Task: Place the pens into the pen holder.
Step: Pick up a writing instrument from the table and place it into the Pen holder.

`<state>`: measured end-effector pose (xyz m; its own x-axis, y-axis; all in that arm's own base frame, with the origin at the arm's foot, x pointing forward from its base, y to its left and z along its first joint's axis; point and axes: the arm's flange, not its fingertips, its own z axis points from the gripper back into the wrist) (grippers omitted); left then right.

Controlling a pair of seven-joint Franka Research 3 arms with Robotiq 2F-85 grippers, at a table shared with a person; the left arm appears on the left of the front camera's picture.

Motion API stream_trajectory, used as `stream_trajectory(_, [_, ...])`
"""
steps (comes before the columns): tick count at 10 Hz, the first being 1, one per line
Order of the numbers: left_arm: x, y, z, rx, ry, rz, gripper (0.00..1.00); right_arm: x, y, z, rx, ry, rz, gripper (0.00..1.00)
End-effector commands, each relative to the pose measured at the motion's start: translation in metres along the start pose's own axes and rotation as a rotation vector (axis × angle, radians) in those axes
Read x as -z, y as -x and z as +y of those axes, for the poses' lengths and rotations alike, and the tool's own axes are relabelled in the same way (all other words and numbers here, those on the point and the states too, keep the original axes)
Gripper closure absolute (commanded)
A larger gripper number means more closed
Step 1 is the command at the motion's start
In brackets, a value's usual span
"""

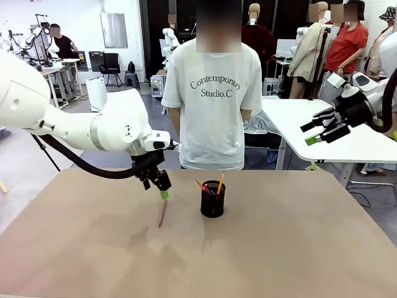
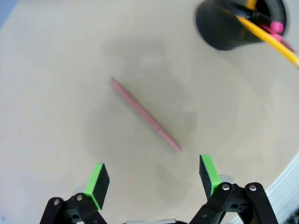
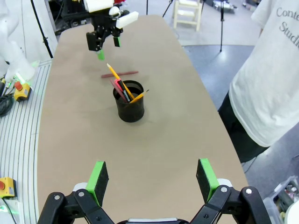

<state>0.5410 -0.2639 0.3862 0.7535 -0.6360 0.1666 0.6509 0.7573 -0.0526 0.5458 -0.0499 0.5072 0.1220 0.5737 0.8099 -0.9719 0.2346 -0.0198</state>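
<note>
L gripper (image 1: 164, 190) is hovering w/ jaws apart, empty, just above the dark reddish-brown pencil (image 1: 162, 214) lying flat on the tan tabletop (image 1: 279, 248). Orange-yellow pencil (image 1: 220, 182) & pink/red pen (image 1: 203, 186) are standing in the black wire-mesh cylindrical pen holder (image 1: 213, 202) nearby. R gripper (image 1: 317, 133) is hanging released, off to the side.

The left arm reached in low over the table, its wrist bent down, and the left gripper (image 1: 162, 186) hung just above the surface with its jaws spread wide and nothing between them. The right gripper (image 1: 324, 129) was raised high off to the right side, jaws apart and empty.
</note>
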Motion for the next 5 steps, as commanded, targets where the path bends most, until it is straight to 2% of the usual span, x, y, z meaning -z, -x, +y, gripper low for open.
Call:
stream_trajectory(1, [0.009,-0.018,-0.009,-0.127,-0.08,0.085,0.0,-0.001,-0.003,-0.002,-0.003,0.005,0.003,0.0])
stream_trajectory(3, [0.025,-0.021,-0.005,-0.19,-0.091,0.134,0.0,-0.001,-0.003,-0.002,-0.003,0.005,0.003,0.0])
stream_trajectory(5, [0.038,-0.028,-0.003,-0.219,-0.121,0.07,0.0,-0.001,-0.003,-0.002,-0.003,0.005,0.003,0.0])
